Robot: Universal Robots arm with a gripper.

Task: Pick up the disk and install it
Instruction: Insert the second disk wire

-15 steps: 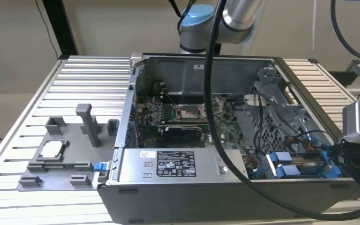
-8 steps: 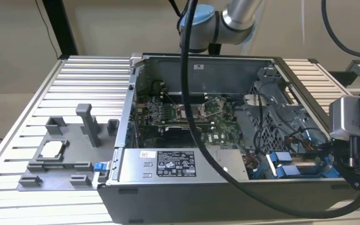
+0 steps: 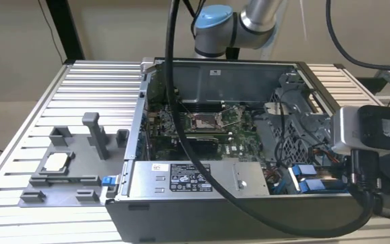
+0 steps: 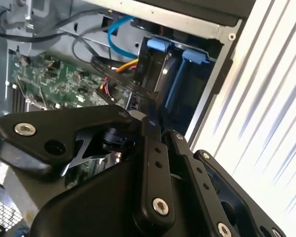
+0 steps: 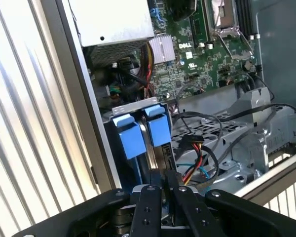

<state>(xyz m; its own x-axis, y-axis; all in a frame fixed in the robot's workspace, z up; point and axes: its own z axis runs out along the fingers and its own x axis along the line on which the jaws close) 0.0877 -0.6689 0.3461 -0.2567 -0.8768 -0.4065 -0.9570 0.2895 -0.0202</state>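
hand [image 5: 164,185] beside seated disk [image 5: 157,129]

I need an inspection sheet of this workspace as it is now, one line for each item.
Surface: ribbed metal table, carrying an open computer case.
Job's things: disk with blue bracket stands on edge in the drive bay, beside a second blue bracket.
Clutter: grey tray holding a small chip.
Grippers: gripper close to the disk; contact unclear.
Cables: thick black cable across the case; coloured wires beside the bay.
Surroundings: plain wall.
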